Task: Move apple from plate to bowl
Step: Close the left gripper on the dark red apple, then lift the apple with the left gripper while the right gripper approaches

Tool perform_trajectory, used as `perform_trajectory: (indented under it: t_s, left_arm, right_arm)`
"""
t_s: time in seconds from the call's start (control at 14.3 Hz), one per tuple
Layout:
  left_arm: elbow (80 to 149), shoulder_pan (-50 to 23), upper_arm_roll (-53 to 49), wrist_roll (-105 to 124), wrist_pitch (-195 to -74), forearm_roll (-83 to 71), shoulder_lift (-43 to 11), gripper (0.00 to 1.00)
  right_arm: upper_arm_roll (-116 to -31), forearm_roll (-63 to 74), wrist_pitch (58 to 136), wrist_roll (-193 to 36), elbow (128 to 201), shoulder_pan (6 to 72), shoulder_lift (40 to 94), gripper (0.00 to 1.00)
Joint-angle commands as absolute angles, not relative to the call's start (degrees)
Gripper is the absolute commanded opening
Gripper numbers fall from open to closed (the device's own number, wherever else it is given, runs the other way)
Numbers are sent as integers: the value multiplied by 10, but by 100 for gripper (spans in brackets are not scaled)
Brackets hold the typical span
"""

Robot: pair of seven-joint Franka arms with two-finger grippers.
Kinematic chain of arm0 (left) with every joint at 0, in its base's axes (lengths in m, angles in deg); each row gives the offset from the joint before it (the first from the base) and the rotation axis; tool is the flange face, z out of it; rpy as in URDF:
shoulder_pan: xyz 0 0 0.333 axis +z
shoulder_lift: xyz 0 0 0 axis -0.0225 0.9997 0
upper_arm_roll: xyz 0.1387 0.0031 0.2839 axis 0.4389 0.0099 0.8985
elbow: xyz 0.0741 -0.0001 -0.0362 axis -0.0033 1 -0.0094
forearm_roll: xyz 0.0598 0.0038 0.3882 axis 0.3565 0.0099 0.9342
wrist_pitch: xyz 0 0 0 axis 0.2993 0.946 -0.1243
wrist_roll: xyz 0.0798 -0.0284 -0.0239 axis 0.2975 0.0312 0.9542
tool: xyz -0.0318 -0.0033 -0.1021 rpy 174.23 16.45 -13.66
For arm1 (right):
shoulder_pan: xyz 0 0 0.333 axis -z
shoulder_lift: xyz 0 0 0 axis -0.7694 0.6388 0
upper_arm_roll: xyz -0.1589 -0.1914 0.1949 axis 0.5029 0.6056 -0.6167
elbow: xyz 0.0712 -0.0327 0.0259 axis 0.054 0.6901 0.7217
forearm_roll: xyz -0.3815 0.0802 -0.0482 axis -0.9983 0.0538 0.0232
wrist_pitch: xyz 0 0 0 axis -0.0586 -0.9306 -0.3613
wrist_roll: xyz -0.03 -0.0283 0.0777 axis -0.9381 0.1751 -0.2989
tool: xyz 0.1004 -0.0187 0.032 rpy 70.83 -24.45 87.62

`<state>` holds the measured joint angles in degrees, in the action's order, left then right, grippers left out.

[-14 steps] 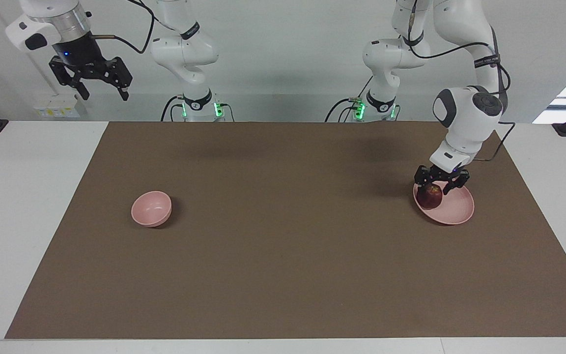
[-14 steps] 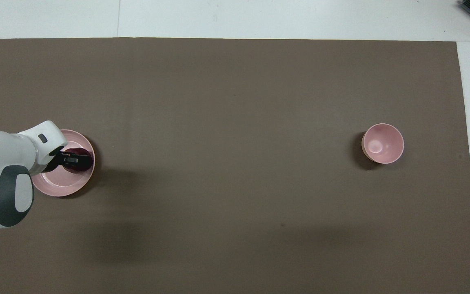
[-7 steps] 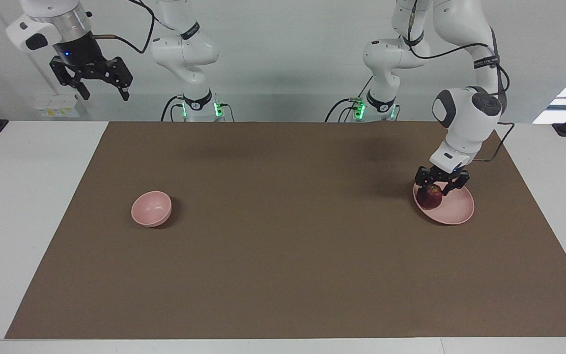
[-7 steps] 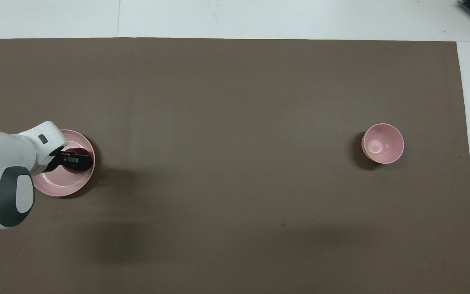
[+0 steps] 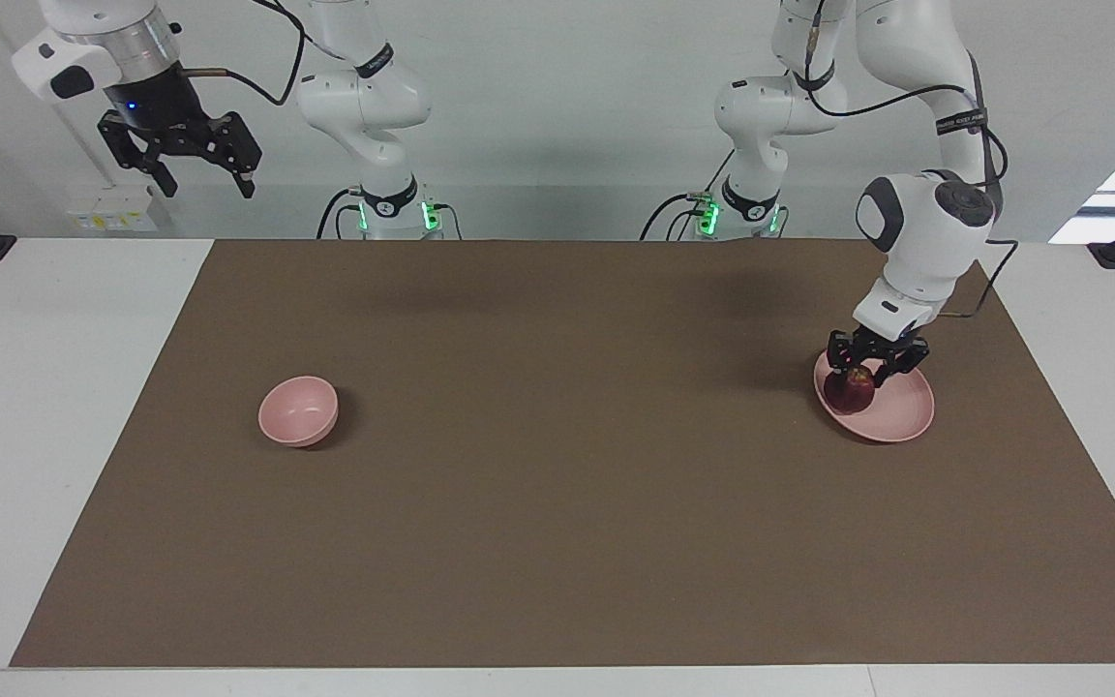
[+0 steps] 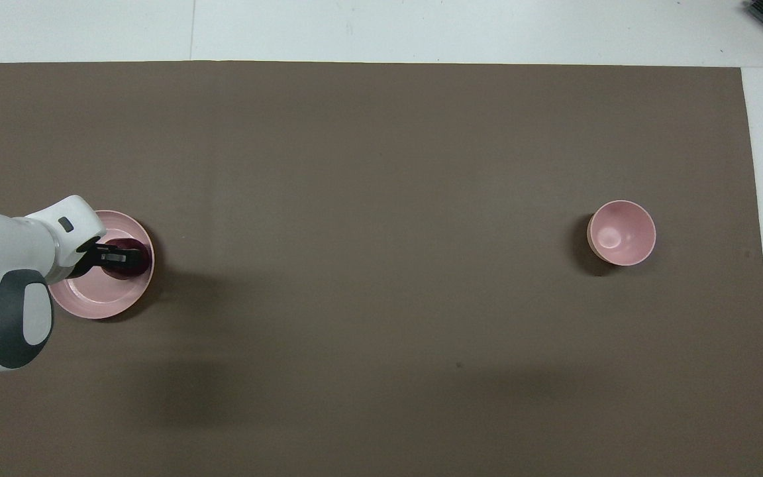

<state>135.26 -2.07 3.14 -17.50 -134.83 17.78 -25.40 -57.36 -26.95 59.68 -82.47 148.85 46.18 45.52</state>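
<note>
The dark red apple [image 5: 851, 388] sits on the pale pink plate [image 5: 896, 418], at the plate's edge nearest the bowl. The left end effector [image 5: 869, 369] is down over the apple with its fingers narrowed around the fruit, gripping it. The small pink bowl [image 5: 298, 410] stands well apart from the plate, toward the right arm's end of the brown mat [image 5: 557, 503] covering the bench. The right end effector [image 5: 199, 176] waits raised with fingers spread wide.
</note>
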Motion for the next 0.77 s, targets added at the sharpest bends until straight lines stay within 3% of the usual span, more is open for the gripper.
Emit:
perform_trajectory:
  t_s: [0.0,0.49,0.7]
  left_arm:
    - [1334,-14,30,-177,-1331,180,-268,0]
    - [1281,-28,20,-165,-1182,163,-318,0]
    - [1276,-41,11,-154,-1149,56,-324,0]
  right_arm:
    - [-576,-258,600,-820,1498,468,445,100]
    - [-576,-160,608,-840,1519,465,450,100]
    - [-581,-106,644,-915,1549,460,454,100]
